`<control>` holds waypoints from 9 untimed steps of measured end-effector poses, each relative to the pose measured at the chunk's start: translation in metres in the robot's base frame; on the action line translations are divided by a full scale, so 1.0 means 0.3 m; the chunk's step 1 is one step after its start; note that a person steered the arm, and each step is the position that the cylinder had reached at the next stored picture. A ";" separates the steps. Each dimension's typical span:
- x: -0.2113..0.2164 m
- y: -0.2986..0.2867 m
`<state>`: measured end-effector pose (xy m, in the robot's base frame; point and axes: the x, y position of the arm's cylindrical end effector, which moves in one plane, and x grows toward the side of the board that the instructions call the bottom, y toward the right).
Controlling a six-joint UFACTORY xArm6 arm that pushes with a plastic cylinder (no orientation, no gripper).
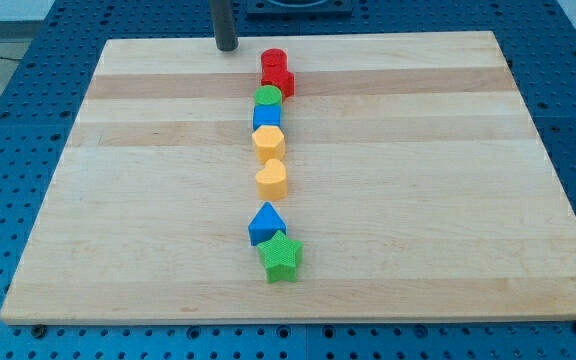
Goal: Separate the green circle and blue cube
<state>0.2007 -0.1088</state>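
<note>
The green circle (268, 97) sits near the board's top middle, touching the blue cube (266, 116) just below it in the view. My tip (227, 46) stands at the board's top edge, up and to the left of the green circle, apart from all blocks.
A red circle (274, 60) and a red block (279, 80) lie just above the green circle. Below the blue cube come a yellow hexagon (269, 141), a yellow heart (272, 179), a blue triangle (266, 224) and a green star (281, 257). The wooden board (118, 200) rests on a blue perforated table.
</note>
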 end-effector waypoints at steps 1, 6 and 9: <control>-0.027 0.286; 0.557 0.275; 0.512 0.226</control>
<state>0.3545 -0.0410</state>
